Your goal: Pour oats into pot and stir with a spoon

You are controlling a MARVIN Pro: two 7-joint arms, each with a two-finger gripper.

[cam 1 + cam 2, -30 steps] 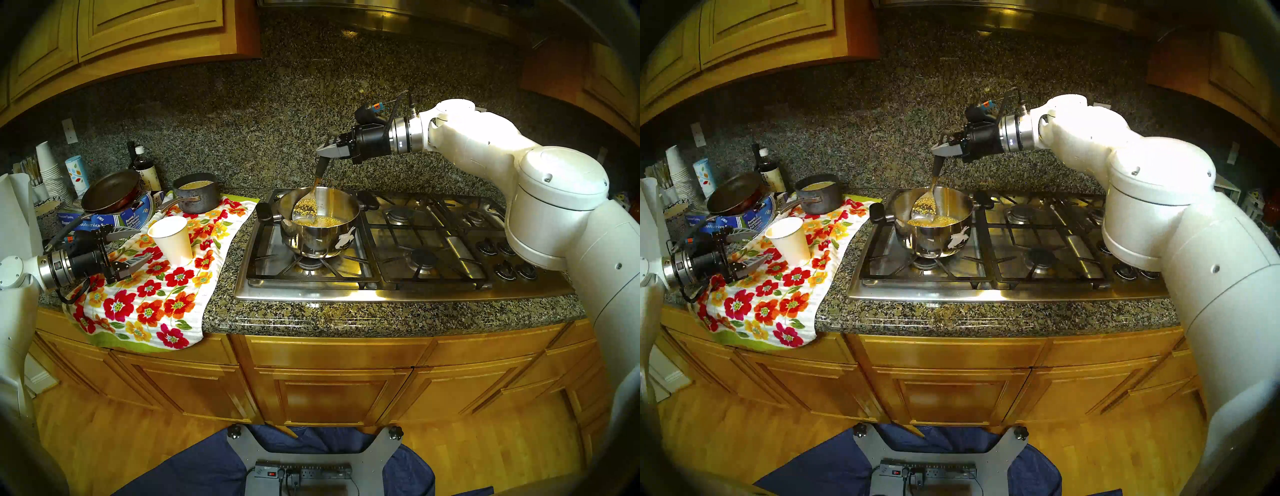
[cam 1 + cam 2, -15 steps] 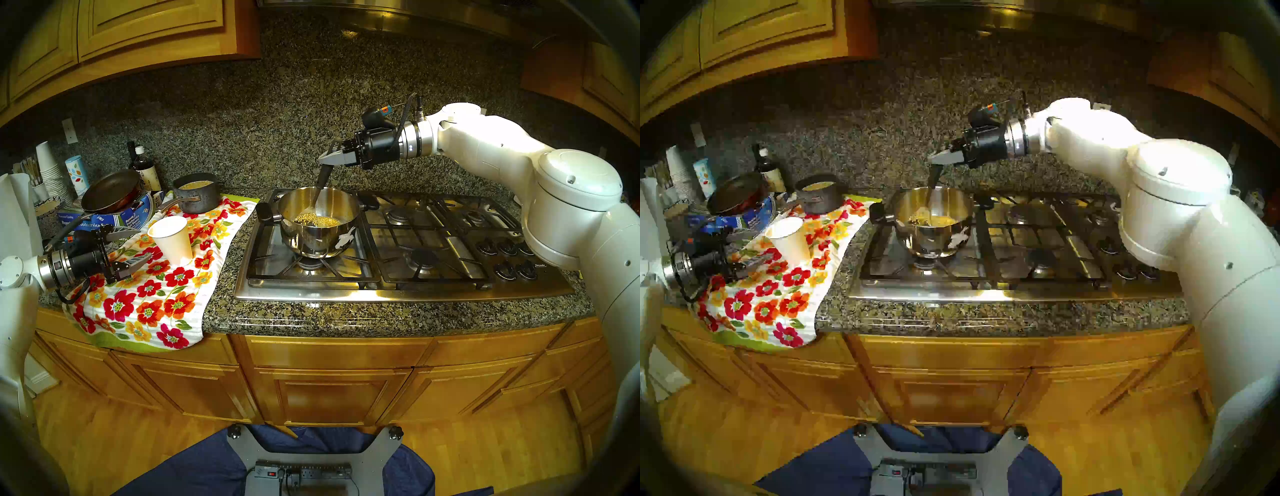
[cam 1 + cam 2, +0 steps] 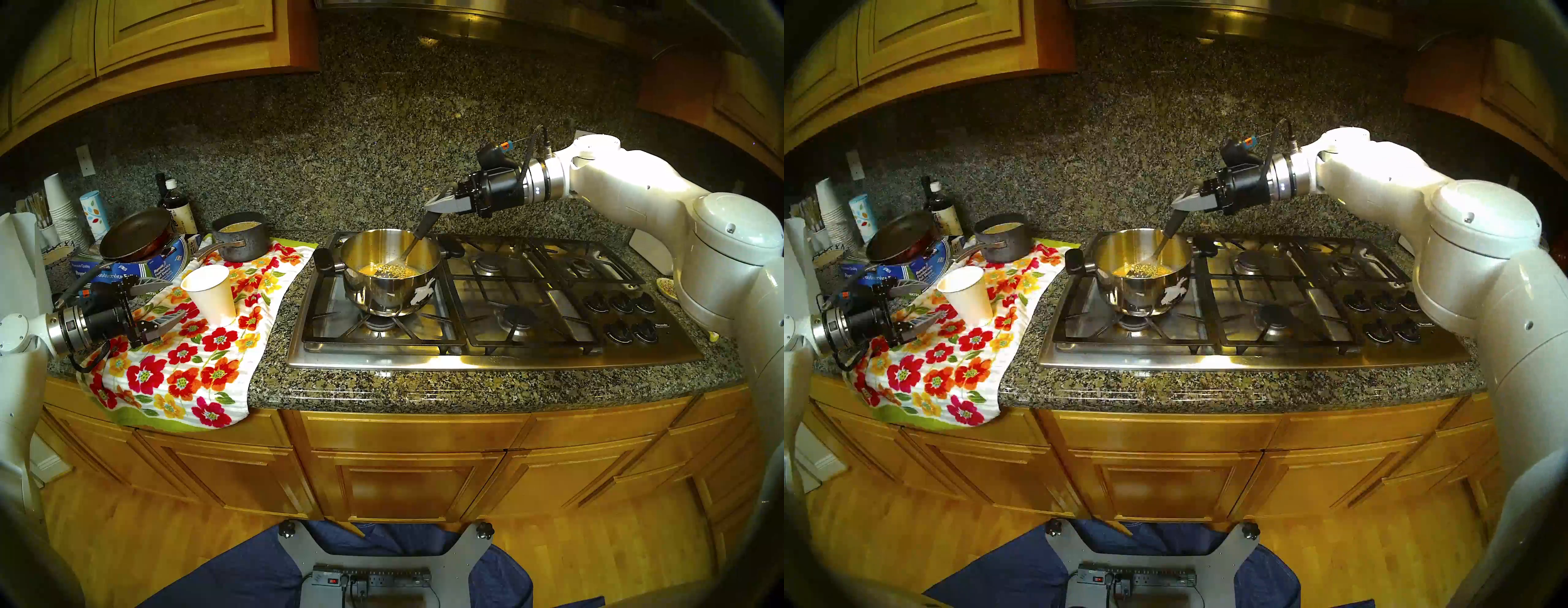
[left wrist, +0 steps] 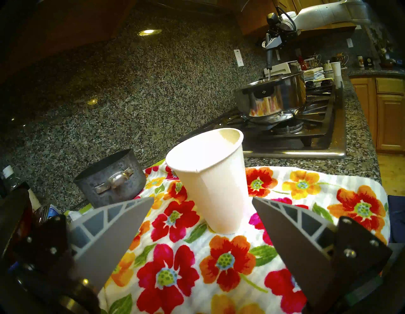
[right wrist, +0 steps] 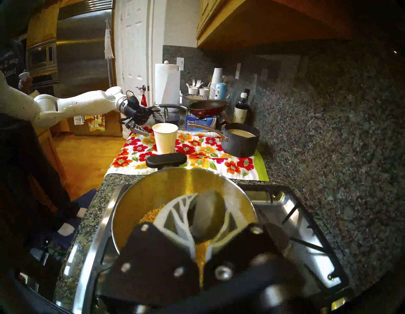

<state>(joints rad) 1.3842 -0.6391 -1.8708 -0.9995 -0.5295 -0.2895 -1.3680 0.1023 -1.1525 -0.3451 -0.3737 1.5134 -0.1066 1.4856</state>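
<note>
The shiny steel pot (image 3: 388, 293) (image 3: 1142, 293) (image 4: 274, 96) (image 5: 131, 208) stands on the stove's front left burner with tan oats (image 3: 394, 270) (image 3: 1144, 270) (image 5: 151, 213) on its bottom. My right gripper (image 3: 439, 206) (image 3: 1187, 203) is shut on the black handle of the spoon (image 3: 409, 248) (image 3: 1161, 250) above the pot's back right rim. The spoon slants down to the left, its bowl in the oats. My left gripper (image 3: 163, 303) (image 3: 919, 302) (image 4: 201, 210) is open and empty over the flowered towel, just left of a white paper cup (image 3: 210, 295) (image 4: 210, 177).
A small dark grey saucepan (image 3: 242, 242) with tan contents stands at the towel's back. A dark frying pan (image 3: 135, 233) rests on a blue box, with bottles and stacked cups behind. The stove (image 3: 530, 297) has bare grates and knobs to the right.
My right gripper moved right and a little down with the spoon. The spoon's bowl, raised with oats against the pot's left wall, dropped into the oats and now slants from the right.
</note>
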